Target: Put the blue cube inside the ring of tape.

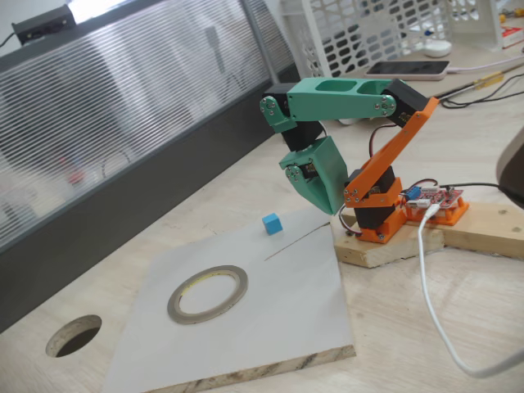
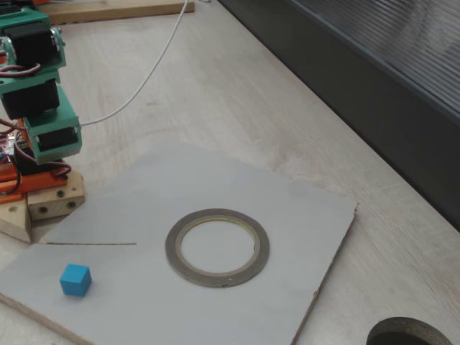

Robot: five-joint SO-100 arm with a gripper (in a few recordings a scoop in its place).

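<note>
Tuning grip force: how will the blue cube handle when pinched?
The blue cube looks rigid with flat plain faces, so it probably won't roll. It is tiny, so likely light, and an off-centre pinch might slide it across the smooth grey board.

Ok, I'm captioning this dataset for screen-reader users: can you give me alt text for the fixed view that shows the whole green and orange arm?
A small sky-blue cube sits on a pale grey board, apart from a flat grey-silver ring of tape lying nearer the camera. Behind the cube, a green and orange robot arm is folded up, its green gripper pointing down above the board's far edge, holding nothing.
</note>
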